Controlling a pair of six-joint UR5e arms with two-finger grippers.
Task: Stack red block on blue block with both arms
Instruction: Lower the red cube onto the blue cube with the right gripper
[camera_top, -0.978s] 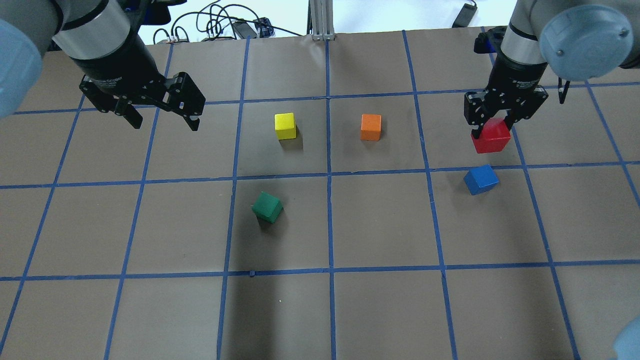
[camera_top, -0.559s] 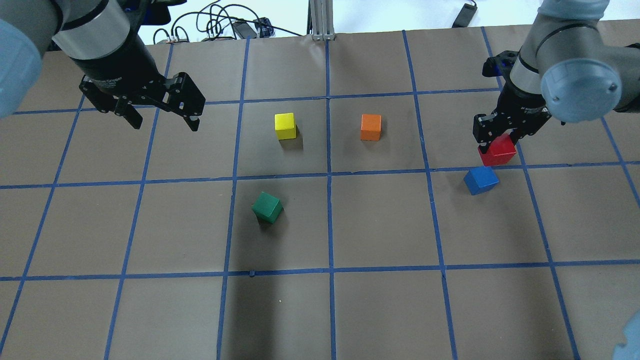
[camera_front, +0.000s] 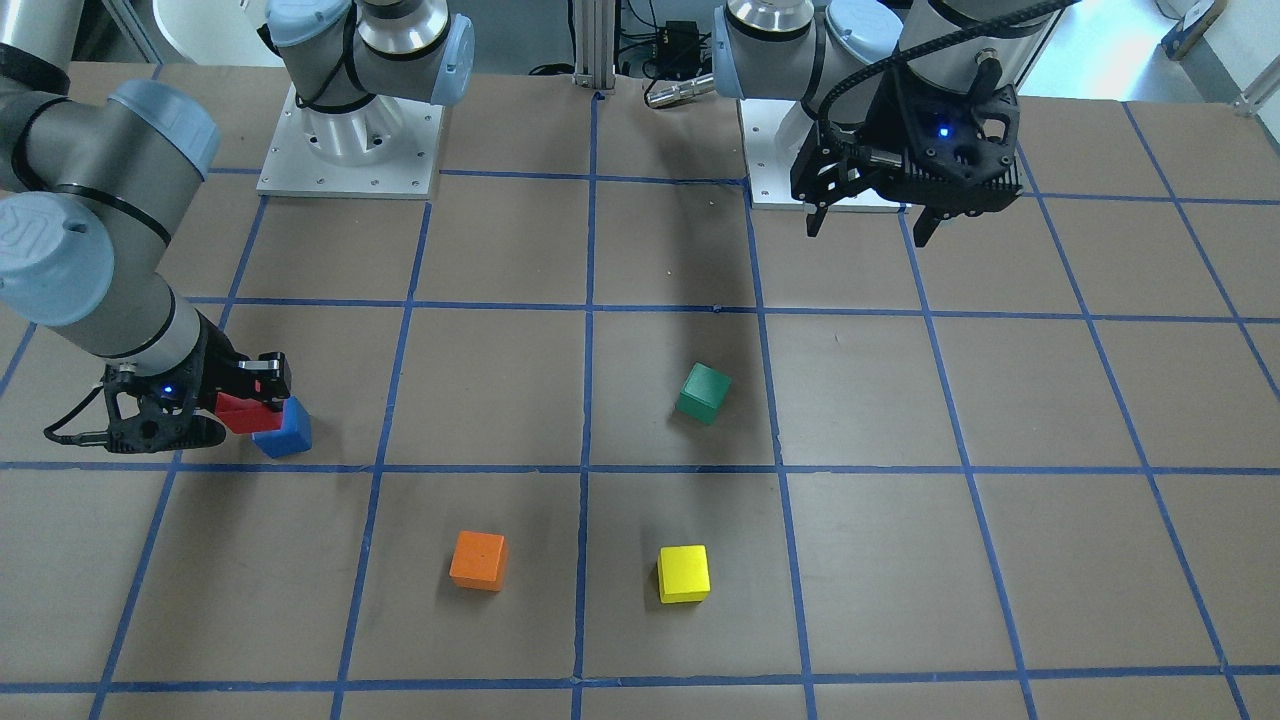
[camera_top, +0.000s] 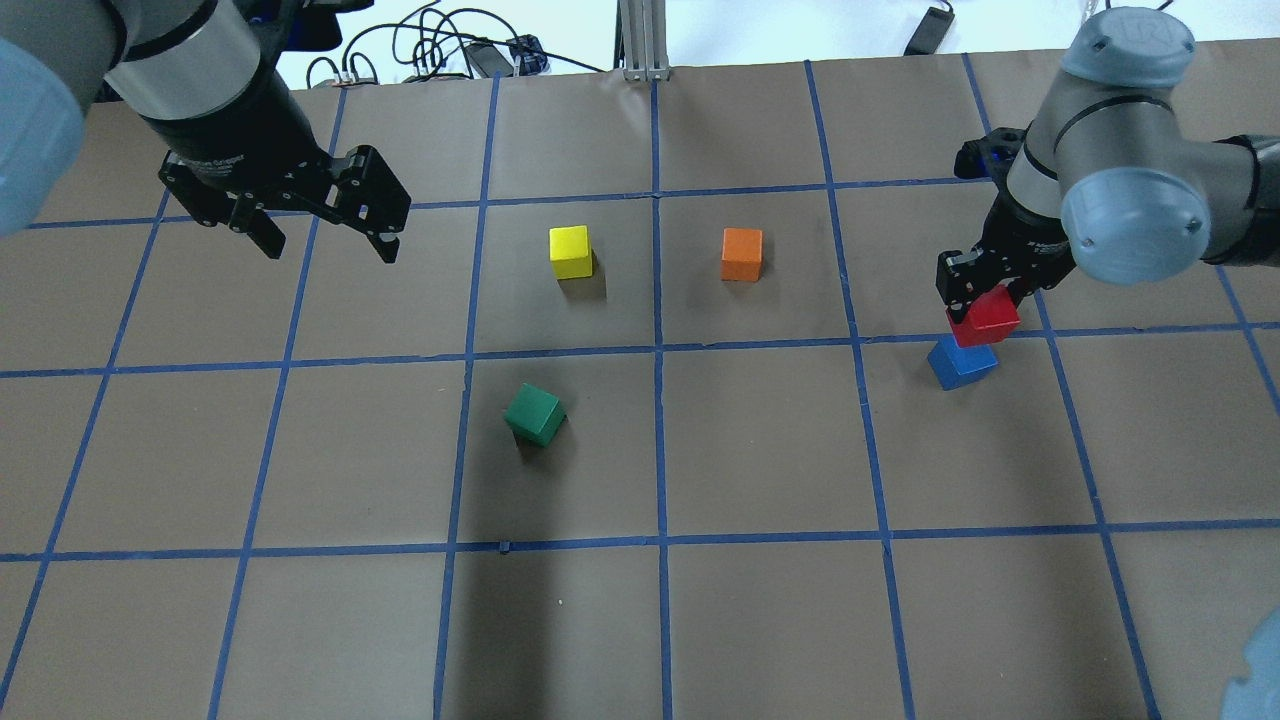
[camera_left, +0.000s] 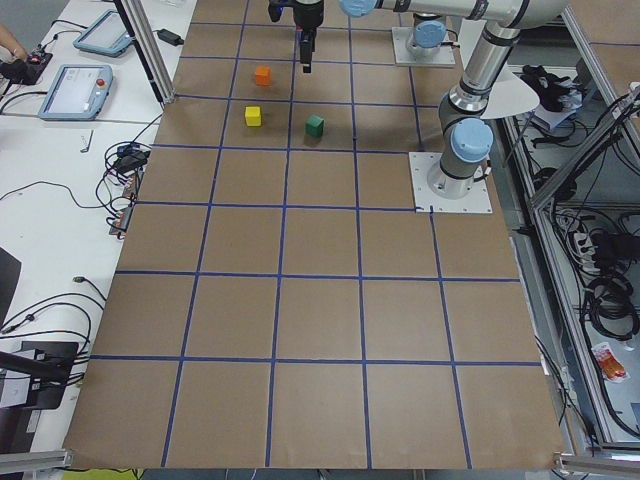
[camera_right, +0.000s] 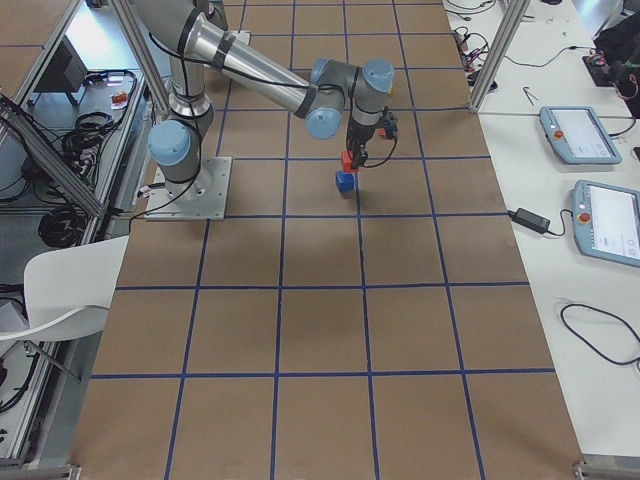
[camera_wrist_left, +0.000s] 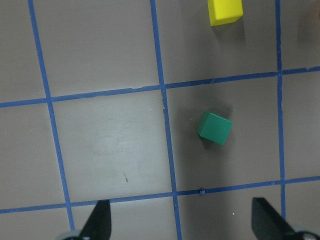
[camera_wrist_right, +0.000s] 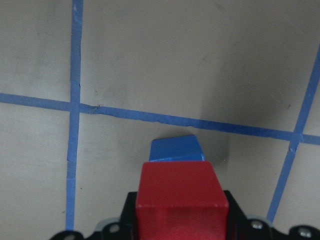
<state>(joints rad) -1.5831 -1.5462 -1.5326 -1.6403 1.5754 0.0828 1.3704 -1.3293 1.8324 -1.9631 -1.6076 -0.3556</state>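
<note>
Red block (camera_top: 985, 318), gripped in the right hand (camera_top: 982, 300), is brought lower than a second ago, just above the blue block (camera_top: 962, 363). Placement is judged near. The left hand (camera_top: 322, 243) is held open.

Right side: small matte red cube (camera_top: 985, 315) sits between the fingers of the right gripper (camera_top: 983, 300), over the small matte blue cube (camera_top: 962, 362) on the paper-covered table (camera_top: 760, 600); whether the two touch, I cannot tell.
Far middle: small yellow cube (camera_top: 570, 251) to the robot's left of the small orange cube (camera_top: 741, 254), apart.
Near middle: small green cube (camera_top: 534, 414), closer to the robot than the yellow one.
Left side: left gripper (camera_top: 330, 245) above the table, well apart from every cube.
</note>
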